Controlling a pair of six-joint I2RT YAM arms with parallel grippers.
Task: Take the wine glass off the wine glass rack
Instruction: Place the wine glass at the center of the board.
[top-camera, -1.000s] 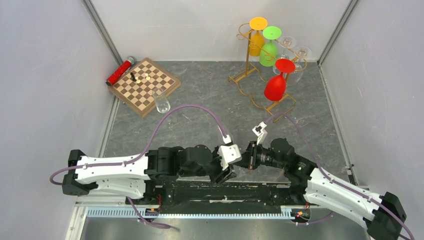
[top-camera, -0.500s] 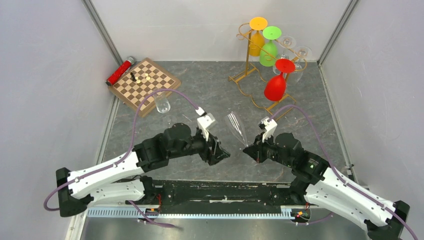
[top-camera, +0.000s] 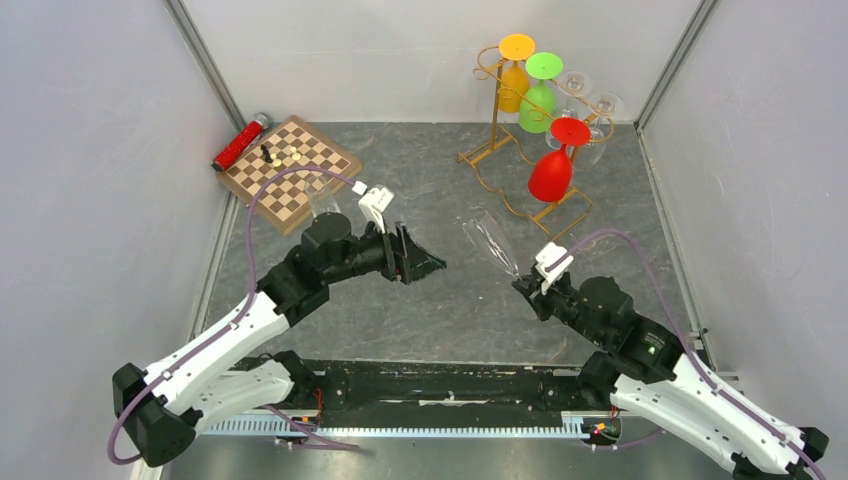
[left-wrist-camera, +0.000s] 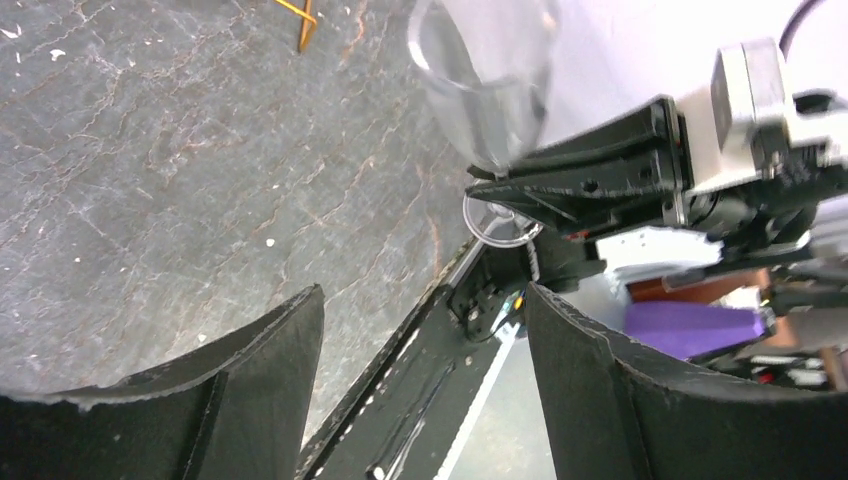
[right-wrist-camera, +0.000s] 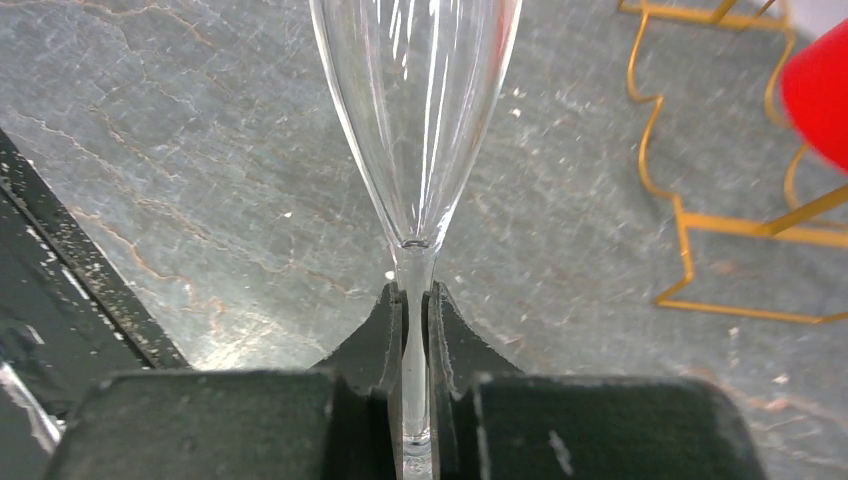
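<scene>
Jaws clamp the wine glass (right-wrist-camera: 418, 130) stem (right gripper (right-wrist-camera: 415, 318); left gripper (left-wrist-camera: 422, 305) spread).

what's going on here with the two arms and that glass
The right gripper is shut on the stem of a clear wine glass, holding it tilted over the table, apart from the gold wine glass rack at the back right. The left gripper is open and empty, pointing toward the glass from the left. A red glass, a green glass and an orange glass hang upside down on the rack.
</scene>
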